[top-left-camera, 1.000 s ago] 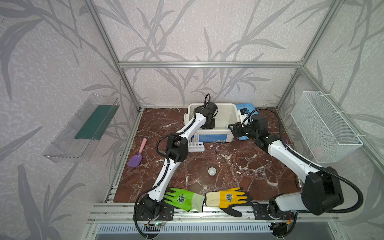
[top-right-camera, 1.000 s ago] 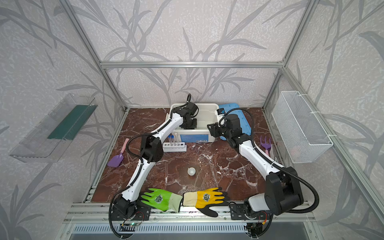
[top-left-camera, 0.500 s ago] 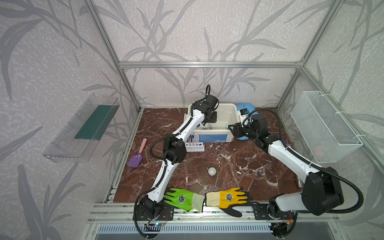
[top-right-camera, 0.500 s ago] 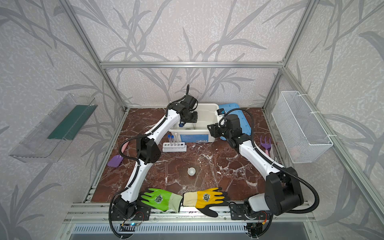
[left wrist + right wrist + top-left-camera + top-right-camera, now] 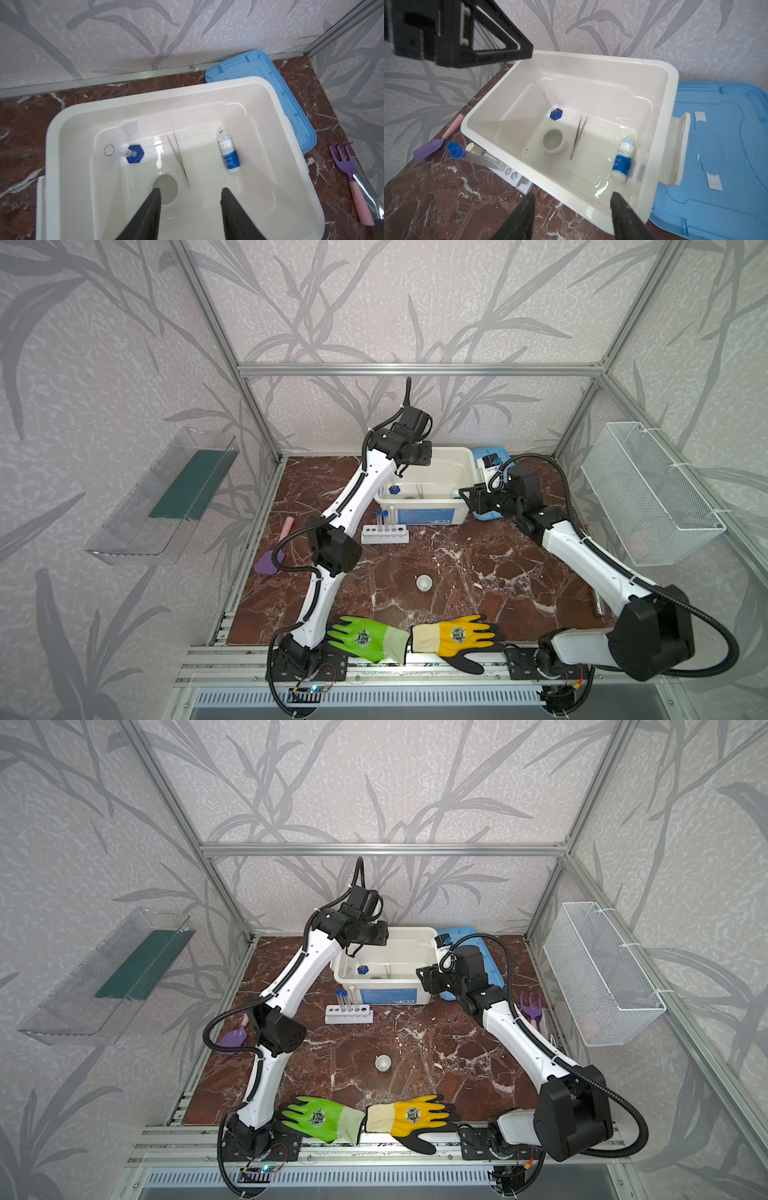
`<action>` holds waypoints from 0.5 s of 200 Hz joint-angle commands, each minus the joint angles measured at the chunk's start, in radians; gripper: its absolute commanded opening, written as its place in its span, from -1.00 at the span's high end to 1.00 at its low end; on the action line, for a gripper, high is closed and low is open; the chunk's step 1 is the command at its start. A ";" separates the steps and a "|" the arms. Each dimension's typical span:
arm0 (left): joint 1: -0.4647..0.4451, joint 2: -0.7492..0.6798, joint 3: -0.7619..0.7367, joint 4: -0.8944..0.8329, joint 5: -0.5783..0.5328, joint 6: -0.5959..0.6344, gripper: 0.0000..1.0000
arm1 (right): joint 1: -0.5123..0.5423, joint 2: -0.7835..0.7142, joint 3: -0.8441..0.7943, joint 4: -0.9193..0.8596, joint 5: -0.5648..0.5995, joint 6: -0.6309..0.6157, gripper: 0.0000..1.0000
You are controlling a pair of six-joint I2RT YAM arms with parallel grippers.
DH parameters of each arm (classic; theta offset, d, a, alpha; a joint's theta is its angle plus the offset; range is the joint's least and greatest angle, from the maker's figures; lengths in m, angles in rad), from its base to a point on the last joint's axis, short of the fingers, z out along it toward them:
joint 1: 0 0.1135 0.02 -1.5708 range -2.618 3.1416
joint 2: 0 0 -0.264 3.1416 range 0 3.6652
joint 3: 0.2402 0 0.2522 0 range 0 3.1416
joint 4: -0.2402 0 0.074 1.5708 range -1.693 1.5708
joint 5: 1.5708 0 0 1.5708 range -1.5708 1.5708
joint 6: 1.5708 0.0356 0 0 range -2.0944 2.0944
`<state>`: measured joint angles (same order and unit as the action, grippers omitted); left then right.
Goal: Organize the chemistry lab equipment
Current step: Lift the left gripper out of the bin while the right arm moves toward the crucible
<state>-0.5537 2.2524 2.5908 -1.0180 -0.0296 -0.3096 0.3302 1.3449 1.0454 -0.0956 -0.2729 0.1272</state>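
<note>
In both top views a white plastic tub (image 5: pixel 453 454) sits at upper centre of the brown marble-patterned table (image 5: pixel 478 556). A light blue plastic lid (image 5: pixel 492 965) lies flat at its right side. The left gripper (image 5: pixel 190 190) hangs above the tub's left end, its jaws moderately parted with nothing between them. The right gripper (image 5: pixel 572 194) hovers just off the tub's right front corner, its jaws also apart and empty.

Four pieces lie inside the tub:
- A blue-based clear cylinder (image 5: pixel 135 153) is tilted, its mouth leaning on the tub wall.
- Thin metal tweezers (image 5: pixel 179 158) lie flat near the middle of the floor.
- A small white round dish (image 5: pixel 552 140) stands just beside the tweezers.
- A small white blue-labelled bottle (image 5: pixel 229 153) lies on its side against the wall nearest the lid.

Just in front of the tub, at the centre of both top views, a white six-hole rack (image 5: pixel 384 536) stands on the table. It holds three clear capped test tubes (image 5: pixel 382 519) upright, two with blue caps and one with a pale cap. A second small white dish (image 5: pixel 424 583) stands alone lower in the frame, well apart from the rack.

Along the bottom edge of the table a green glove (image 5: pixel 365 639) and a yellow glove (image 5: pixel 457 639) lie cuff to cuff. A purple scoop with a pink handle (image 5: pixel 270 560) rests at the table's left edge. In a top view a purple hand fork with a pink handle (image 5: pixel 532 1006) lies at the right edge.
</note>
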 commanded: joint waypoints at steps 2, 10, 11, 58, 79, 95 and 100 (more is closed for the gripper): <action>-0.006 -0.124 -0.056 -0.008 -0.048 0.093 0.03 | 0.020 -0.064 0.018 -0.075 0.023 -0.047 -0.21; -0.006 -0.156 -0.087 0.004 -0.051 0.114 0.03 | 0.024 -0.072 0.018 -0.094 0.022 -0.050 -0.21; -0.006 -0.160 -0.092 0.006 -0.052 0.117 0.03 | 0.026 -0.073 0.018 -0.096 0.022 -0.050 -0.21; -0.005 -0.373 -0.333 0.089 -0.141 0.178 0.04 | 0.118 -0.121 0.045 -0.240 0.078 -0.108 -0.24; 0.013 -0.534 -0.595 0.231 -0.178 0.195 0.04 | 0.186 -0.119 0.068 -0.331 0.130 -0.146 -0.24; 0.027 -0.702 -0.853 0.424 -0.191 0.203 0.04 | 0.223 -0.122 0.068 -0.374 0.151 -0.147 -0.24; 0.031 -0.763 -0.932 0.485 -0.188 0.208 0.03 | 0.230 -0.124 0.067 -0.385 0.149 -0.142 -0.24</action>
<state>-0.5423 1.6810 1.9106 -0.7860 -0.1677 -0.1455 0.5198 1.2415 1.0855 -0.3592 -0.1715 0.0162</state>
